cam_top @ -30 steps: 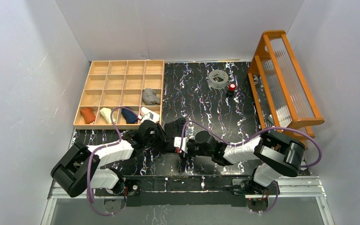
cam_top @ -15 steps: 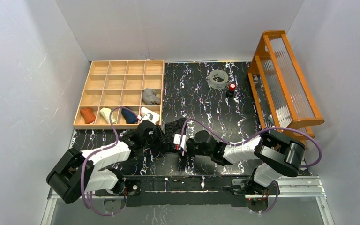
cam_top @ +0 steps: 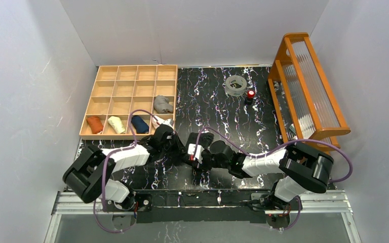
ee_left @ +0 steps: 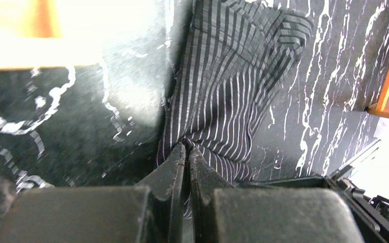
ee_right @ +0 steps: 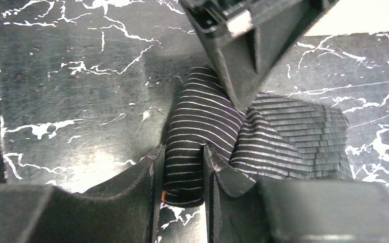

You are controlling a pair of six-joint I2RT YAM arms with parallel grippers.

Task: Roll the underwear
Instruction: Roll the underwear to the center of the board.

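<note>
While the wooden tray takes up the far left of the marbled black table, with a few small cloth bundles in its nearer compartments, all the action is just off its near right corner. Left gripper reaches in from the left with its fingers squeezed right together, pinching a puckered bit of the striped underwear. That garment is lying on the table between the two grippers, part flat and part rolled. Right gripper comes in from the other side, fingers a bit apart and pressed against both sides of the rolled end, so it's got hold of that roll. Way further right, at the back, there's a clear tape ring with a little red-topped object just beside it, then an orange wooden rack along the right edge.
</note>
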